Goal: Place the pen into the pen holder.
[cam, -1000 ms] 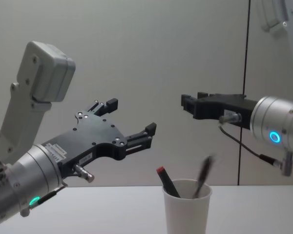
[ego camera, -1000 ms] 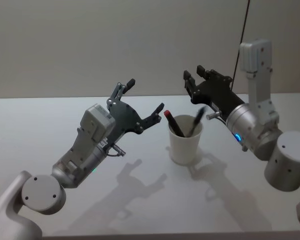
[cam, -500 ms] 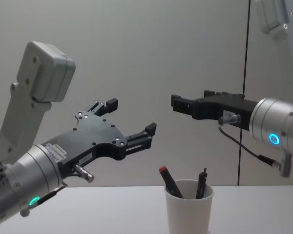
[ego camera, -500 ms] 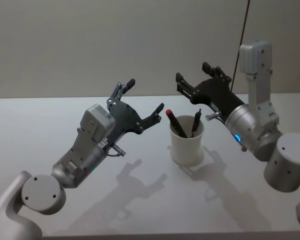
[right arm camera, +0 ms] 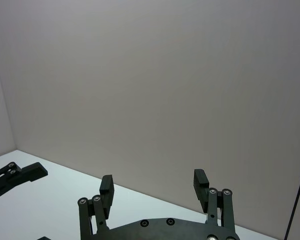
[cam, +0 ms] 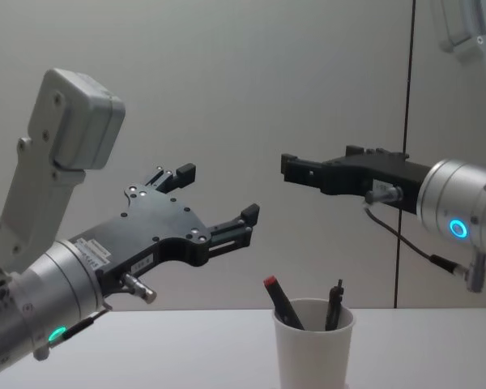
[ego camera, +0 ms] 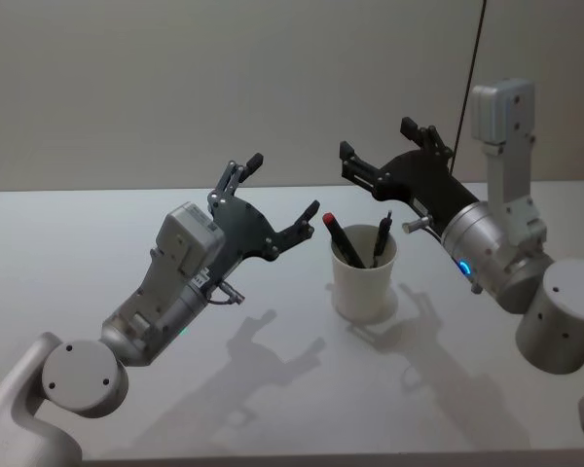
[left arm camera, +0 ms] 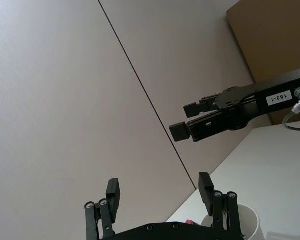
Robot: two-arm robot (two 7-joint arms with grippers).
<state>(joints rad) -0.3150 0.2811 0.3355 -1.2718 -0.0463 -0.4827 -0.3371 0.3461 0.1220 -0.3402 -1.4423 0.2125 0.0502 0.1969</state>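
The pen holder, a white paper cup [ego camera: 362, 282] [cam: 313, 352], stands on the table between my two arms. A slim black pen [ego camera: 382, 238] [cam: 334, 304] leans inside it at its right side. A red-capped pen [ego camera: 338, 238] [cam: 279, 300] leans inside at its left. My right gripper [ego camera: 378, 142] [cam: 320, 160] hovers open above the cup, holding nothing. My left gripper [ego camera: 284, 185] [cam: 219, 193] hangs open and empty to the cup's left, a little above its rim. The left wrist view shows the cup's rim [left arm camera: 242, 211] beyond my open left gripper [left arm camera: 159, 190].
The white table [ego camera: 127, 243] meets a plain grey wall behind. A black cable [cam: 408, 121] hangs down the wall at the right. A brown board [left arm camera: 275, 40] shows in the left wrist view. The right wrist view shows my right gripper [right arm camera: 153, 181] open before the wall.
The black pen, blurred and moving in the cup a second ago, now rests still against its rim. My right gripper has opened wide. The left arm has not moved.
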